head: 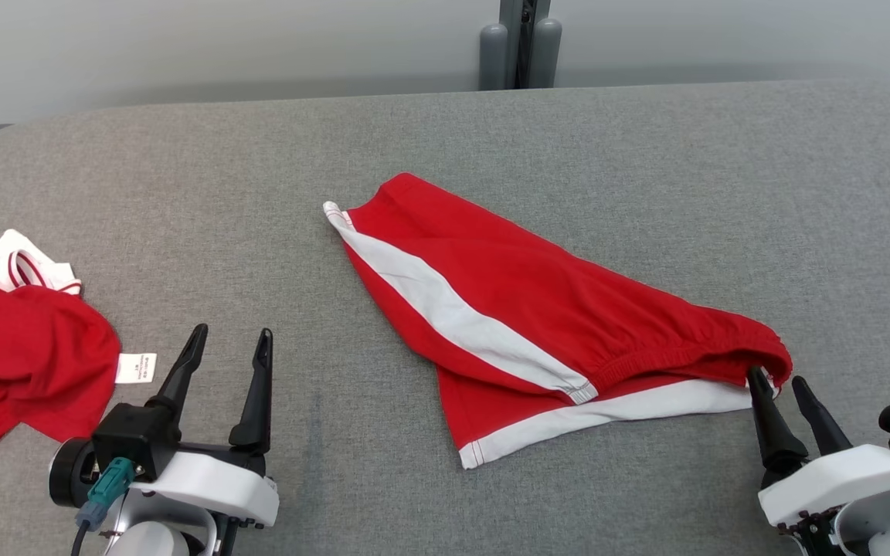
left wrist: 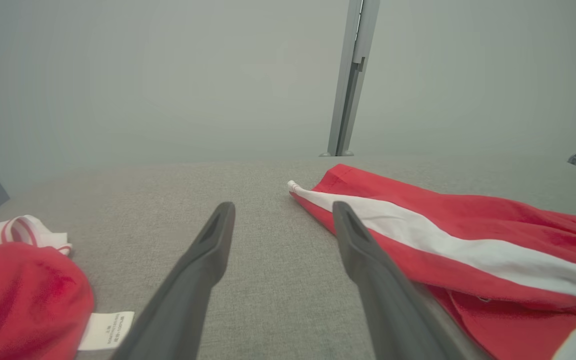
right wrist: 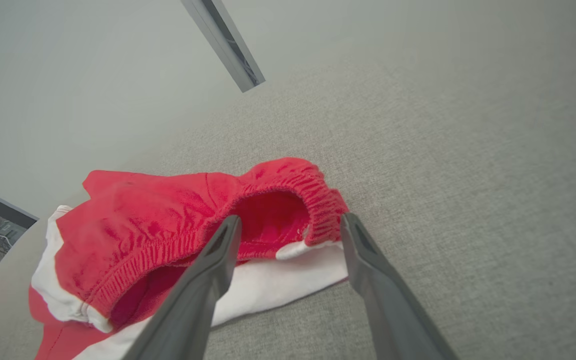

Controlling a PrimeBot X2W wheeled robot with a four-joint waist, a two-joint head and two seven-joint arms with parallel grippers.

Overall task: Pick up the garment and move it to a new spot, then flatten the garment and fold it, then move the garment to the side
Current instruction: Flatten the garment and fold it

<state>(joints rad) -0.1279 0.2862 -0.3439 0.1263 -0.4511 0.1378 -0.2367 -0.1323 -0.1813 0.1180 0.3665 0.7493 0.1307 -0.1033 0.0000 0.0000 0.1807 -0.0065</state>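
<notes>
The red shorts (head: 538, 309) are laid on the grey table (head: 646, 139), just ahead of the right claw (head: 776, 378). The stretchy waist end is seen right at its finger tips, and the long side runs away up and to the left of it. Its fingers are spread wide and nothing is held. The left claw (head: 232, 332) is spread wide too, with the shorts well off to its right. The right claw is judged nearer for the grab.

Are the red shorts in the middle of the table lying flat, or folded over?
The red shorts are folded over, not flat: one layer lies across the other, and the waistband gapes open.
</notes>
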